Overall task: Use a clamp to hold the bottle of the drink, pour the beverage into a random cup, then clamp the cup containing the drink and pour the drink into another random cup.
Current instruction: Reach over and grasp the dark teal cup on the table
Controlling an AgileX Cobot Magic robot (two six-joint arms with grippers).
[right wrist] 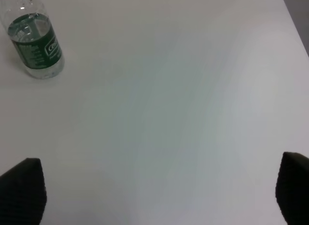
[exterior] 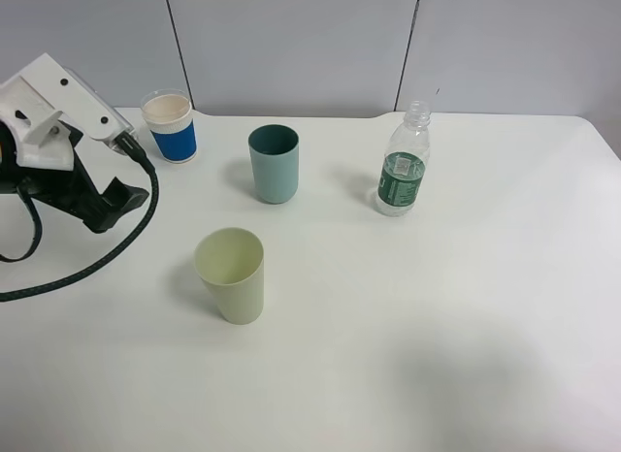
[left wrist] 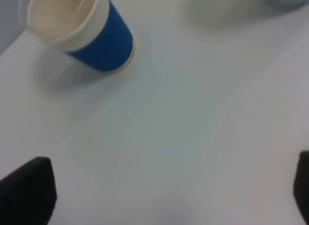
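1. Toward 2 o'clock on the white table (exterior: 485,326), seen from the high camera, the bottle (exterior: 402,161) stands upright and untouched. The teal cup (exterior: 274,163) is at 9 o'clock from it, and the yellow-green cup (exterior: 231,274) sits near 8 o'clock on the table.
2. The bottle looks light, thin-walled and ribbed, so I expect it to dent under a hard squeeze (no cap shows on the neck, so a squeeze or jolt could spill). The label band at mid-body seems the best place to hold it.
3. Both cups look stiff, smooth and tapered. They are probably slippery and easy to tip, so the middle of the wall is the safer place to grip.
4. The left gripper (left wrist: 164,191) has its jaws wide apart with nothing between them, near the paper cup (left wrist: 82,29). The right gripper (right wrist: 157,191) is equally wide and empty, well apart from the bottle.
5. The right arm is missing from the high view. Each wrist view shows only dark fingertips (right wrist: 21,191) at the frame edge. The water (right wrist: 41,69) level is hard to read, the teal cup's dark inside hides any contents, and the left wrist view is blurred.
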